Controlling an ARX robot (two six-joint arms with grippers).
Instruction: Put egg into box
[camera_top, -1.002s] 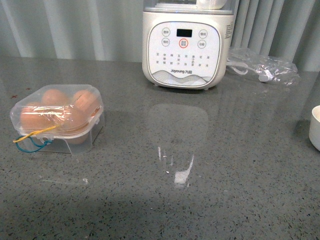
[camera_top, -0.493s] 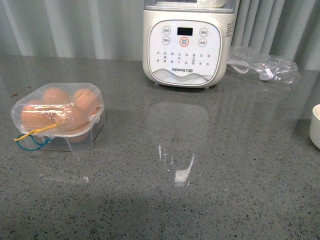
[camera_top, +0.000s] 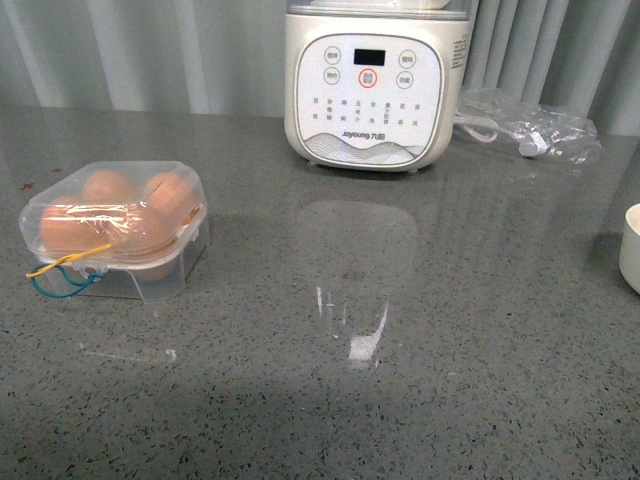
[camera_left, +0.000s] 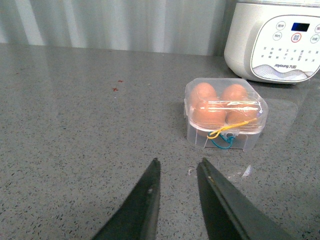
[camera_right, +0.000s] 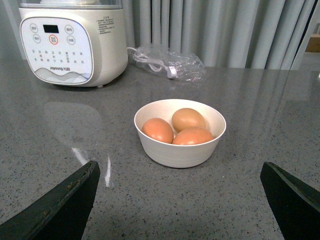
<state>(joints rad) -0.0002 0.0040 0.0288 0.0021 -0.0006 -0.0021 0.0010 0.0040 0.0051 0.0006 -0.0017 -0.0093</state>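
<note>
The box (camera_top: 115, 225) stands at the left of the grey counter, its clear lid down, with yellow and blue bands at its front. Several brown eggs (camera_left: 202, 93) lie inside the box (camera_left: 225, 114). Three more look-alike eggs (camera_right: 187, 119) lie in a white bowl (camera_right: 180, 150); which egg is the task's I cannot tell. My left gripper (camera_left: 179, 161) is open and empty, a short way in front of the box. My right gripper (camera_right: 179, 167) is open wide and empty, short of the bowl. Neither arm shows in the front view.
A white cooker (camera_top: 375, 85) with a button panel stands at the back centre. A clear plastic bag with a cord (camera_top: 530, 128) lies to its right. The bowl (camera_top: 632, 250) just shows at the right edge. Curtains hang behind the counter.
The whole scene has slid slightly upward in the front view. The box, cooker and bag keep their places relative to one another.
</note>
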